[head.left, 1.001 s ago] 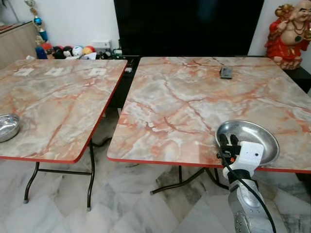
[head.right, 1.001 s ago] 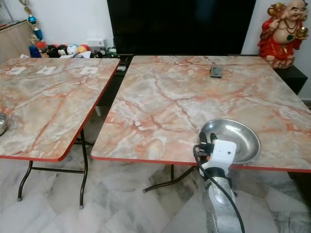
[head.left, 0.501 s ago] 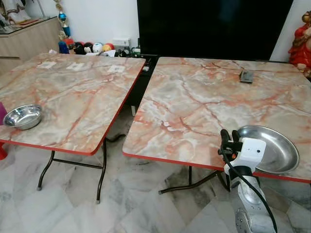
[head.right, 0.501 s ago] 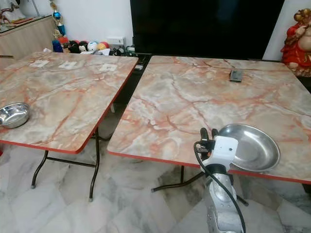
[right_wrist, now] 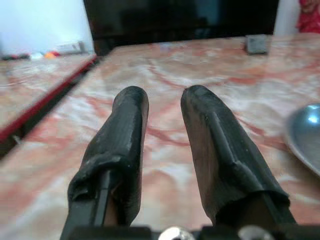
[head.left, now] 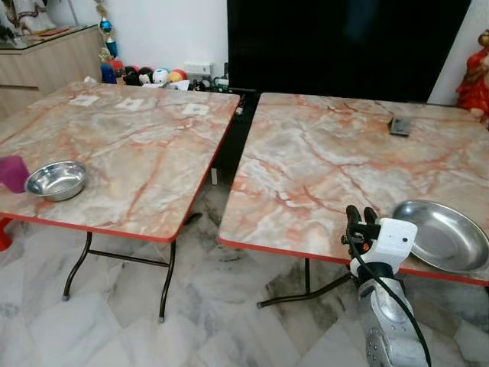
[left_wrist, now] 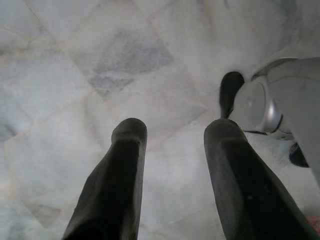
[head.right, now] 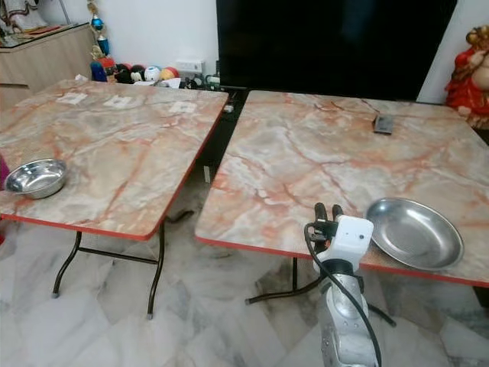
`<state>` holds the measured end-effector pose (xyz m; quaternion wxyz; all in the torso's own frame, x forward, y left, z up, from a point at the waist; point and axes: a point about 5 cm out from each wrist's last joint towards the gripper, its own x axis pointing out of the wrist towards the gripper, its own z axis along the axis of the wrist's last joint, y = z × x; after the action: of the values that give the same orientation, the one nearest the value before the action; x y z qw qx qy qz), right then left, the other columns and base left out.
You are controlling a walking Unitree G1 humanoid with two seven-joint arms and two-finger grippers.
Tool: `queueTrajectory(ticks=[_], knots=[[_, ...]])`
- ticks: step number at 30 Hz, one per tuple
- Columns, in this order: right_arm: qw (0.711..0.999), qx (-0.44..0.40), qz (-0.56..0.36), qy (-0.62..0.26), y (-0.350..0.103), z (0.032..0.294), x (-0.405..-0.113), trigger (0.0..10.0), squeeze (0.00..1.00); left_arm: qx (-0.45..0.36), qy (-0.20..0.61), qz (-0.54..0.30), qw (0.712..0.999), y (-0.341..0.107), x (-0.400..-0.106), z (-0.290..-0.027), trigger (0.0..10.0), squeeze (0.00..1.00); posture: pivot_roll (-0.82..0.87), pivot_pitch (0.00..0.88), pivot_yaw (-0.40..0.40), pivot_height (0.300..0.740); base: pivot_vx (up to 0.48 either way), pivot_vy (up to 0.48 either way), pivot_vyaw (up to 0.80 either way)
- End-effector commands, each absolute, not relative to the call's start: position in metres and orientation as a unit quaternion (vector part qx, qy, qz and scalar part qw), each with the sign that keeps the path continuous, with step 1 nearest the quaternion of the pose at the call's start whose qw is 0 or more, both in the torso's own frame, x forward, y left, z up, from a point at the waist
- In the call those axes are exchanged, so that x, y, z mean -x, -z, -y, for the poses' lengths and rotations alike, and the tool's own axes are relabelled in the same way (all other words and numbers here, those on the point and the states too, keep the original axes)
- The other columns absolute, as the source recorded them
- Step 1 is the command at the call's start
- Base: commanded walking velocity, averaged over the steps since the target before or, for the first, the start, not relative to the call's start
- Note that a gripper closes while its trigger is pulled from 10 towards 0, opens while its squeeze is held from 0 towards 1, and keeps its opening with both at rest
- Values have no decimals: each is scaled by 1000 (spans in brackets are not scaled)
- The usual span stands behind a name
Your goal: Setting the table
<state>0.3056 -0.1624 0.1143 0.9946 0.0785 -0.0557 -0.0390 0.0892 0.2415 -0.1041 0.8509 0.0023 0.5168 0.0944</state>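
A shallow steel plate [head.left: 443, 235] lies flat near the front edge of the right marble table [head.left: 321, 164]. My right gripper [head.left: 359, 218] hovers at that front edge, a little left of the plate and apart from it. In the right wrist view its fingers [right_wrist: 129, 125] stand open over the tabletop with nothing between them, and the plate's rim [right_wrist: 305, 135] shows off to one side. A steel bowl [head.left: 56, 180] and a purple cup [head.left: 11, 172] sit at the front left of the left table [head.left: 145, 145]. My left gripper [left_wrist: 172, 130] hangs open over the floor.
A small dark flat device [head.left: 399, 126] lies at the back of the right table. A gap separates the two tables. A black TV [head.left: 344, 46], a red statue [head.left: 475, 76], toys behind the left table and a wooden cabinet [head.left: 46, 57] line the back wall.
The view has swung left, bringing the bowl and then the purple cup into sight. My right gripper, earlier at the plate's front rim, now stands left of it.
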Motion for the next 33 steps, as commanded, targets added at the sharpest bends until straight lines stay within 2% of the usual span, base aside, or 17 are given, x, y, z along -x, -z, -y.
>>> queueTrajectory(ticks=[1,33], knots=[[995,-76,52,47,-114,167,-306,10000,0,-2,-93,-515,852,104,-91,-242,10000,0,-5,0,10,740,0,356,0],[995,-86,45,37,-114,158,-311,10000,0,5,-99,-512,853,104,-93,-241,10000,0,3,0,1,740,0,363,0]])
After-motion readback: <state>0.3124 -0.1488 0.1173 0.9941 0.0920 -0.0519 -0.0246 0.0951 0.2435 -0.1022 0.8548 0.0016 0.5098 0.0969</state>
